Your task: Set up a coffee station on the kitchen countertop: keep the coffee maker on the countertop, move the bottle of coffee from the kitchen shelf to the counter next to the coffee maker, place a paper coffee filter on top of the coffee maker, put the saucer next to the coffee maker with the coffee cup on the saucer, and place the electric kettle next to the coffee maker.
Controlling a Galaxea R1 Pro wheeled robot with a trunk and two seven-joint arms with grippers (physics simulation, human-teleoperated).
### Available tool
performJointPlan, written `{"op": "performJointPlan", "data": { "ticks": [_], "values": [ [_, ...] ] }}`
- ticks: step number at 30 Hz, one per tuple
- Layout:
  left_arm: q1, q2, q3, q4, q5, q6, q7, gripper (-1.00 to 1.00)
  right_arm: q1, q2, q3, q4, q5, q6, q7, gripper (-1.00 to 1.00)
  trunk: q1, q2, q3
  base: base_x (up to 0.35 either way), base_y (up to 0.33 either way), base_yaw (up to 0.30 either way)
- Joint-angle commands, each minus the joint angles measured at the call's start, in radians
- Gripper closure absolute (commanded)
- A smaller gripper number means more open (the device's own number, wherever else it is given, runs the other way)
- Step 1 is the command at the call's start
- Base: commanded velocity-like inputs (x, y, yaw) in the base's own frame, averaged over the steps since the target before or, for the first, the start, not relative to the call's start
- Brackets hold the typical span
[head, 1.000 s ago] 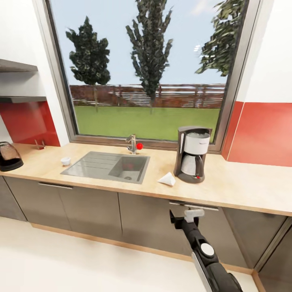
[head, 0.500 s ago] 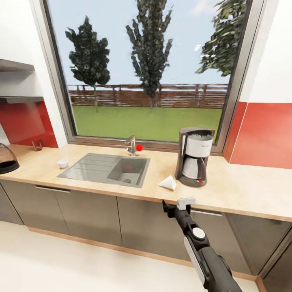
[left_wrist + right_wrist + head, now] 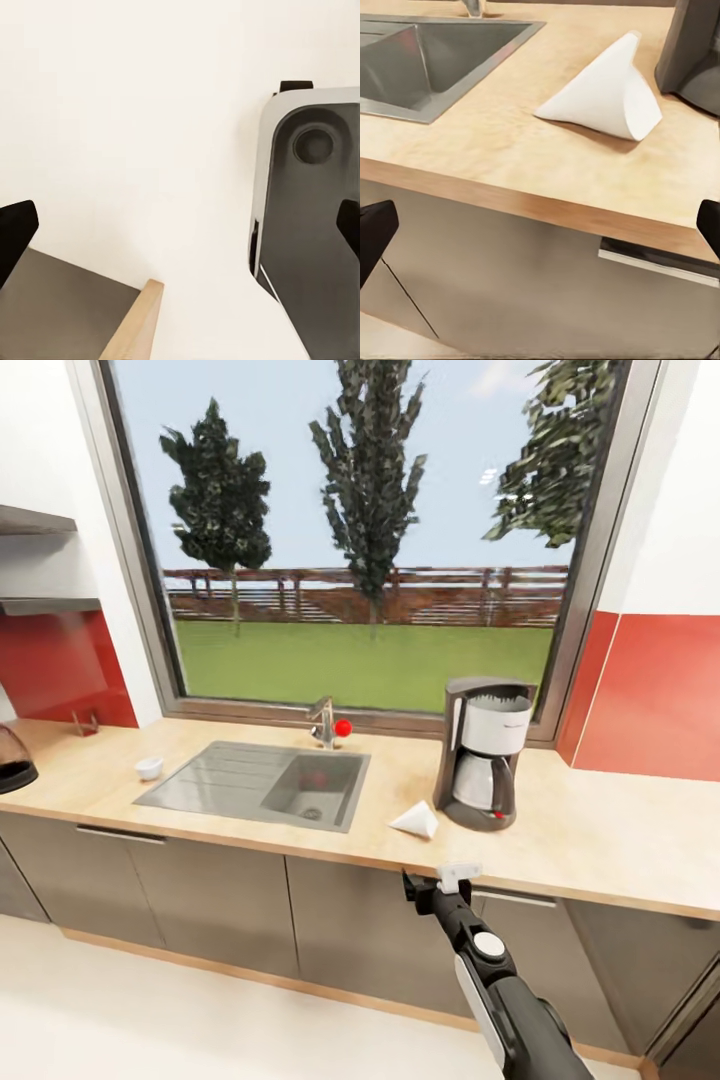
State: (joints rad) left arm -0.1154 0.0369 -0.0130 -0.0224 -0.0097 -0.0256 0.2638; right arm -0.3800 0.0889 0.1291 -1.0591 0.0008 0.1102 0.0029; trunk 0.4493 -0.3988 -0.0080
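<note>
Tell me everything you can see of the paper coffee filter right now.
The paper coffee filter is a white, thin-walled cone lying on its side on the wooden countertop, between the sink and the coffee maker, close beside the maker's base. It looks unfolded and unsquashed. Nothing grips it; the right gripper hangs open in front of the counter edge.

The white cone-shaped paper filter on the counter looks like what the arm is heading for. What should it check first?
1. White cone-shaped paper filter lying free on the beige wooden countertop: ok.
2. Right gripper open: ok.
3. Right gripper at the filter: not ok, it is in front of the counter edge.
4. Black and white coffee maker upright beside the filter: ok.
5. Coffee maker's top free for the filter: ok.
</note>
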Motion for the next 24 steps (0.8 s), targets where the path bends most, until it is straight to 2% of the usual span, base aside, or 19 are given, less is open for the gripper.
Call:
{"op": "performJointPlan", "data": {
  "ticks": [1,16,19,23,24],
  "values": [
    [-0.001,0.0,-0.001,0.001,-0.001,-0.002,0.003,-1.0,0.0,0.0,0.0,0.004,0.0,0.005,0.0,-1.0,0.001,-0.001,-0.001,0.138,0.0,0.0],
    [-0.001,0.0,-0.002,0.001,0.0,0.001,0.006,-1.0,0.0,-0.002,0.0,0.022,0.001,0.006,0.0,-1.0,0.001,-0.001,-0.001,0.018,0.0,0.0],
    [-0.004,-0.011,0.0,-0.016,0.003,0.018,0.015,-1.0,0.001,0.015,-0.006,0.005,0.001,0.009,-0.006,-1.0,0.001,-0.001,-0.001,0.0,0.0,0.0],
    [-0.005,-0.006,-0.004,-0.027,-0.002,0.017,0.012,-1.0,0.001,0.016,-0.007,0.005,0.002,0.009,-0.006,-1.0,0.001,-0.001,-0.001,0.0,0.0,0.0],
    [-0.005,-0.012,-0.01,-0.033,-0.004,0.018,0.018,-1.0,0.001,0.021,-0.009,0.011,0.007,0.012,-0.009,-1.0,0.001,-0.001,-0.001,0.0,0.0,0.0]
  ]
}}
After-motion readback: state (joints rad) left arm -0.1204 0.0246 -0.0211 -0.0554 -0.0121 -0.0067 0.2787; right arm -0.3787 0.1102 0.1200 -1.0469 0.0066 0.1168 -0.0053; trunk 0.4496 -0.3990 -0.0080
